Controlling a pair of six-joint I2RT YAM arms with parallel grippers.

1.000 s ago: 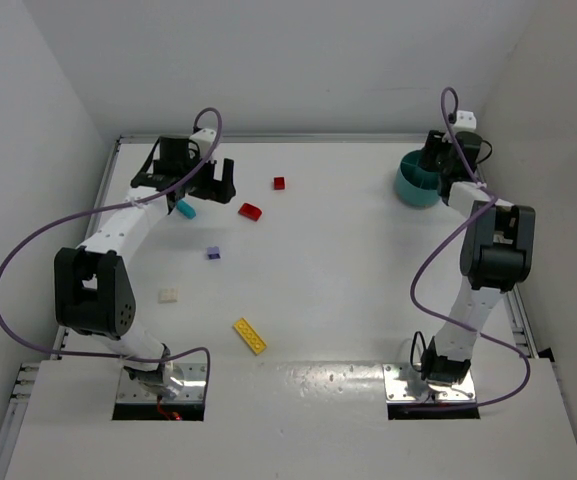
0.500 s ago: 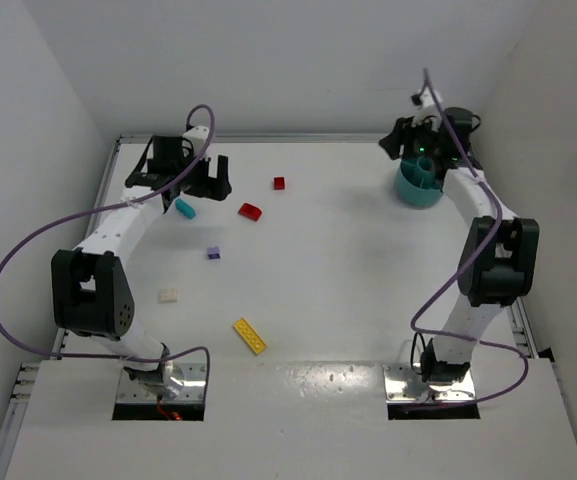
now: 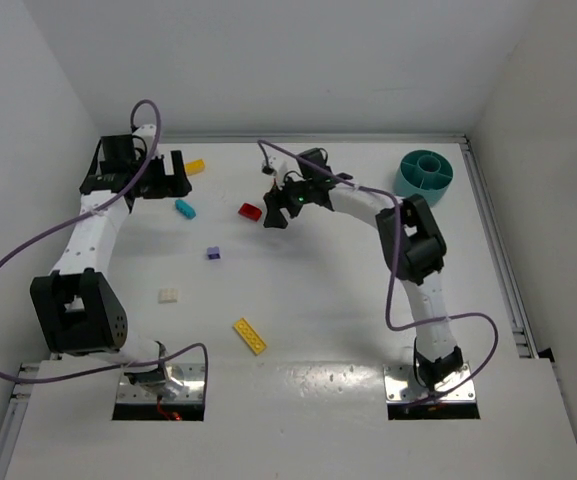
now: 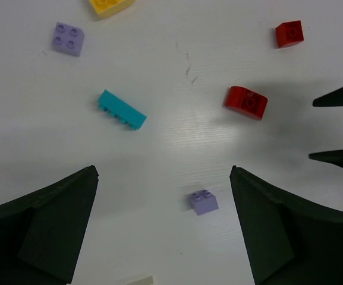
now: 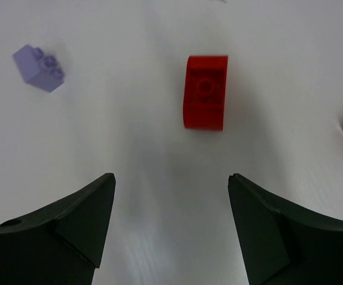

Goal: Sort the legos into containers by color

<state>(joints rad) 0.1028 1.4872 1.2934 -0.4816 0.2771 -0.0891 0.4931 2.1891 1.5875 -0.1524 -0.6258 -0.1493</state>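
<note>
Right end effector (image 5: 171,178): jaws wide apart, nothing between them. It hangs over the bench (image 3: 348,300) toward the far edge, left of centre. The red brick (image 5: 205,92) lies just ahead of the fingertips, flat on the surface and untouched.

Left end effector (image 4: 163,172): spread fully and empty, near the far-left corner. A small purple brick (image 4: 203,202) sits on the bench below the gap, not gripped. A cyan brick (image 4: 121,110) is a little beyond it.

Handling, judged: the red brick is hard moulded plastic, so probably very light, stiff and slick on its smooth sides. It sits low, so the fingers must come down nearly to the bench. In the wrist view its long axis runs away from the jaws, so closing across the short width on the two flat long sides looks best. A light or off-centre pinch could squirt it out sideways.

Room: a small red cube (image 4: 290,34) is near, on the far side, and could be knocked on the descent. The teal divided dish (image 3: 405,186) stands in the far-right corner, well apart. The bench between looks bare, so a straight carry along the far edge is open. The dish wall calls for lift before the drop. The yellow plate (image 3: 250,336) and cream brick (image 3: 169,295) lie toward the near-left, out of the way.
</note>
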